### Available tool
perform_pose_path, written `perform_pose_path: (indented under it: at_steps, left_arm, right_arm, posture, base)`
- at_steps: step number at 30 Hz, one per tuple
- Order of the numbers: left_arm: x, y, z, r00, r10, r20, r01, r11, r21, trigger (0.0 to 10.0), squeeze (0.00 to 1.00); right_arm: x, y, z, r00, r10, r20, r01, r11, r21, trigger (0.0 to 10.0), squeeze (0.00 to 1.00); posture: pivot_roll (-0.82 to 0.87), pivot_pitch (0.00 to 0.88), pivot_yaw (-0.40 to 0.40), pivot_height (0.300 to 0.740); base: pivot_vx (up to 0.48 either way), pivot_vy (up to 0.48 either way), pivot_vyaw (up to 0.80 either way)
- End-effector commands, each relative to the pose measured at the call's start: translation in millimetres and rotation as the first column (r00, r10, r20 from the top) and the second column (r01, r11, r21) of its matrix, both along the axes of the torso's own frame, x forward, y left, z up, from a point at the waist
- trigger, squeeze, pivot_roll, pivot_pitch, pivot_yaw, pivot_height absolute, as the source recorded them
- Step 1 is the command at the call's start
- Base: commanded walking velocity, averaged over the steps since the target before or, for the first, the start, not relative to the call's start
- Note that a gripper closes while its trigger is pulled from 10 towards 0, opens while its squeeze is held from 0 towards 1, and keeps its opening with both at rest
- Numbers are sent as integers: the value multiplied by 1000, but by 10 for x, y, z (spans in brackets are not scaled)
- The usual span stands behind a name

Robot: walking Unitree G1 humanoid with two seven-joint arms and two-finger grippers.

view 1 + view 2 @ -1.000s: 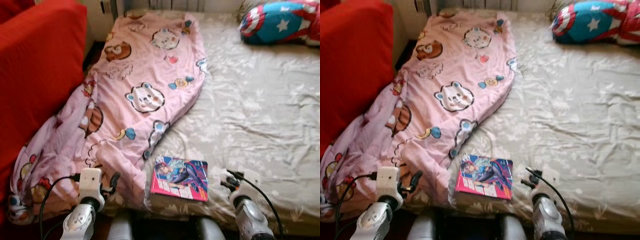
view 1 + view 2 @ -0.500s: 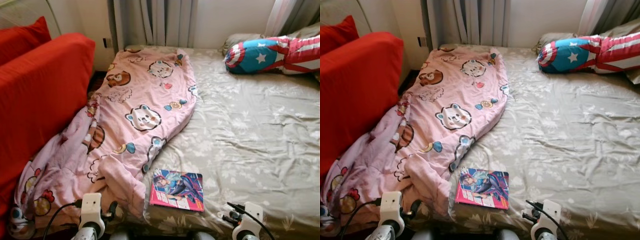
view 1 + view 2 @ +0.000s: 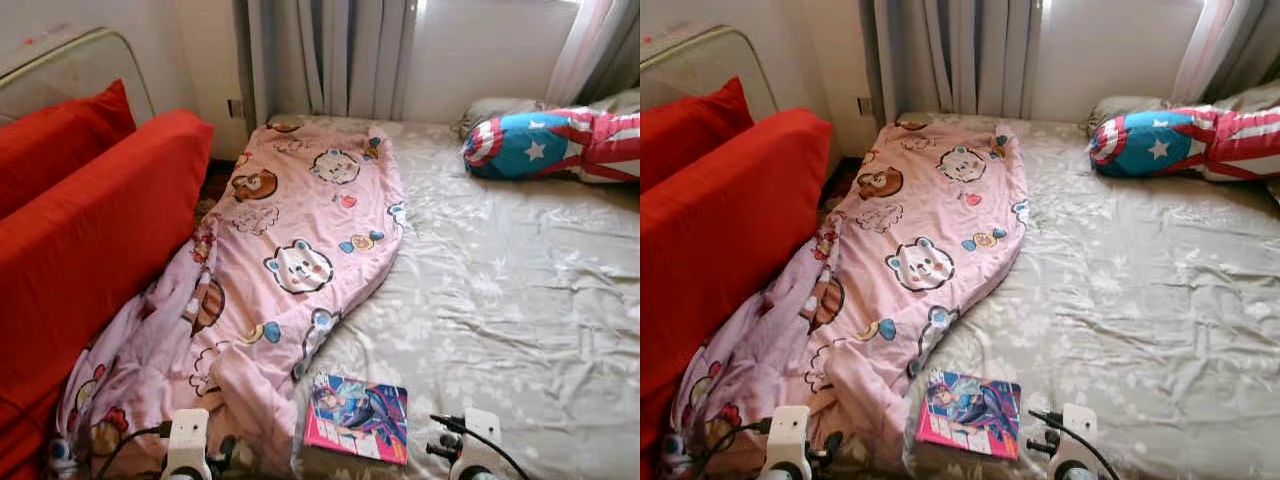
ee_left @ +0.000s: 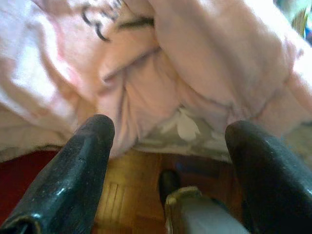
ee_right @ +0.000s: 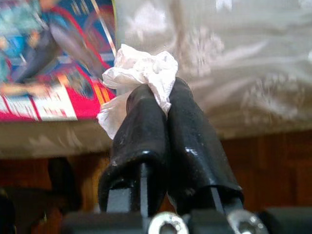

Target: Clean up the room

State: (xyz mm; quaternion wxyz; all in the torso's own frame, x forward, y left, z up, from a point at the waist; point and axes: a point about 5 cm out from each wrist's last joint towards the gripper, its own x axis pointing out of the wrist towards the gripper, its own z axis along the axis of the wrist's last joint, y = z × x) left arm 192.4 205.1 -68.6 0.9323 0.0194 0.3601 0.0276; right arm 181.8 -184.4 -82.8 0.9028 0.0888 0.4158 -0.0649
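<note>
right pincer (image 5: pixel 158 105): fingers pressed together, clamped on a crumpled white tissue (image 5: pixel 139 73); sits low at the foot edge of the bed (image 3: pixel 520 300), just right of the book.
left pincer (image 4: pixel 168 146): fingers wide apart, holding nothing; low at the bed's foot edge, facing the hanging pink blanket (image 3: pixel 290 240), wood floor below.
tissue: already in the right pincer, wad sticking out past the fingertips; no bin seen, so where it goes can't be told.
book (image 3: pixel 358 417): flat on the grey sheet at the foot edge, just beside the blanket's lower fold; lies between the two pincers, nearer the right one by my judgement, but that one is full.
book axis: long side runs roughly across the bed, slightly skewed.
blanket: long axis runs from the head of the bed down toward the left pincer, spilling off the edge by the red sofa (image 3: pixel 90 240).
nearer arm: left for the blanket, directly ahead of it.
pillow (image 3: pixel 550 145): far head end, right side, well apart from both.
</note>
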Motion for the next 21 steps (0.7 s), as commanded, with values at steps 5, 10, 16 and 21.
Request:
perform_pose_path:
  at_steps: [5,10,16,21]
  left_arm:
    - [-184,66,-109,994,45,-97,-45,999,5,10000,0]
    - [-198,74,-117,994,43,-103,-43,999,1,10000,0]
    - [-203,68,-124,993,30,-113,-31,1000,-4,10000,0]
    - [-200,63,-126,993,20,-118,-21,1000,-5,10000,0]
  right_arm:
    - [-124,23,-64,998,37,-52,-37,999,-5,10000,0]
    - [-204,-108,-80,998,20,-64,-21,1000,-16,10000,0]
    - [-242,-244,-70,998,-13,-58,12,1000,-19,10000,0]
    - [-219,-109,-88,997,7,-74,-8,1000,-23,10000,0]
  posture:
    - [18,0,-57,740]
    - [16,0,-55,740]
    - [11,0,-47,740]
    - [8,0,-42,740]
  base:
    - [0,0,0]
    - [0,0,0]
    - [0,0,0]
    - [0,0,0]
